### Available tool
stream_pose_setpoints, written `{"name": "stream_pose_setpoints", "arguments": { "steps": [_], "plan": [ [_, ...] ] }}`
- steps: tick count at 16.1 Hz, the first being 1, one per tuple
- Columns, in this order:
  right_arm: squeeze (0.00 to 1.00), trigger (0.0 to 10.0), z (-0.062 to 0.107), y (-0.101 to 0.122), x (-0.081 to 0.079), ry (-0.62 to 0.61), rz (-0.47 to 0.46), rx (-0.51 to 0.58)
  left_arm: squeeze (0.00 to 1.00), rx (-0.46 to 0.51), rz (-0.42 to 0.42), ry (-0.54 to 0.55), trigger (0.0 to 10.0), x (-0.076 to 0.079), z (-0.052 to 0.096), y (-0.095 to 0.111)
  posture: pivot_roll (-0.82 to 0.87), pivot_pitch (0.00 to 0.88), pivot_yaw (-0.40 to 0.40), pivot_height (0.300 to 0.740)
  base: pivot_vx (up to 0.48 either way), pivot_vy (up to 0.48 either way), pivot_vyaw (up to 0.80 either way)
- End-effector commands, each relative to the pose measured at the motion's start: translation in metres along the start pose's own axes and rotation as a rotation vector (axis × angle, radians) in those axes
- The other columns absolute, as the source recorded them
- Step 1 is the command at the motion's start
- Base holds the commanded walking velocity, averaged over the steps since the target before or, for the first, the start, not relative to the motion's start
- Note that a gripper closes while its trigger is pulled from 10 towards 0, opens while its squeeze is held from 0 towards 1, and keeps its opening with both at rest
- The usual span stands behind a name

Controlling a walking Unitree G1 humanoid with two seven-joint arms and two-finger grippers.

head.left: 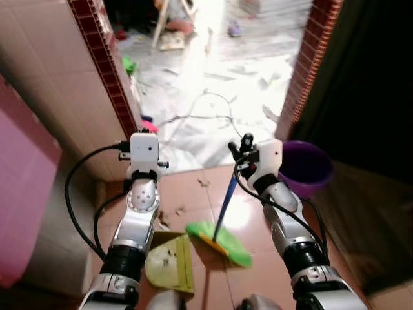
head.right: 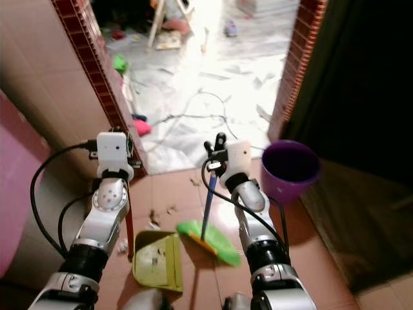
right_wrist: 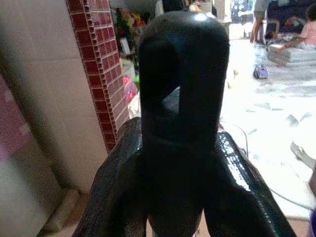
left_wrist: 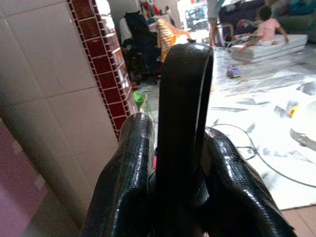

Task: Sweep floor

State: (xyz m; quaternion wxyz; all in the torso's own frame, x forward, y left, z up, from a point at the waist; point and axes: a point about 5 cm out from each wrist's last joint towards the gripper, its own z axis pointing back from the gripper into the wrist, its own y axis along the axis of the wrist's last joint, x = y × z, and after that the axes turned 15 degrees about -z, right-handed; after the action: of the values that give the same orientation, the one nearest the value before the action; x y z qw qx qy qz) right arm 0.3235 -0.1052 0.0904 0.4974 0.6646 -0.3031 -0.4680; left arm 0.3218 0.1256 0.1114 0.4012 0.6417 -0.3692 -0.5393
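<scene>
- Broom [head.left: 219, 240] head, green, rests on the brown tiled floor [head.left: 213, 187], just beside the yellow-green dustpan [head.left: 169, 263], whose tray holds a few dark specks.
- Purple bucket [head.left: 304, 166] stands by the brick doorway; its contents cannot be made out.
- Right pincer [head.left: 240, 147], arm raised, is closed on the blue broom handle.
- Left pincer [left_wrist: 170, 163] clamps the dustpan's black handle.
- Wrist views show people in a far room.
</scene>
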Motion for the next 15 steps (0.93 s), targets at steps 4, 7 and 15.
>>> {"name": "stream_pose_setpoints", "arguments": {
  "steps": [4,7,15],
  "plan": [
    [0.0,10.0,-0.005,-0.006,-0.011,0.027,-0.026,-0.025,0.0,0.057,-0.016,0.058,10.0,-0.015,-0.006,0.009,-0.02,0.0,0.062,0.74,-0.063,0.0,0.0],
    [0.0,10.0,-0.004,-0.007,-0.011,0.031,-0.027,-0.026,0.0,0.052,-0.034,0.059,10.0,-0.03,-0.011,0.007,-0.03,0.0,0.061,0.74,0.0,0.0,0.0],
    [0.0,10.0,0.017,-0.023,0.011,-0.029,-0.002,-0.11,0.0,-0.004,-0.176,-0.044,10.0,-0.042,0.029,-0.048,-0.01,0.0,-0.029,0.74,0.0,0.0,0.0]
  ]
}}
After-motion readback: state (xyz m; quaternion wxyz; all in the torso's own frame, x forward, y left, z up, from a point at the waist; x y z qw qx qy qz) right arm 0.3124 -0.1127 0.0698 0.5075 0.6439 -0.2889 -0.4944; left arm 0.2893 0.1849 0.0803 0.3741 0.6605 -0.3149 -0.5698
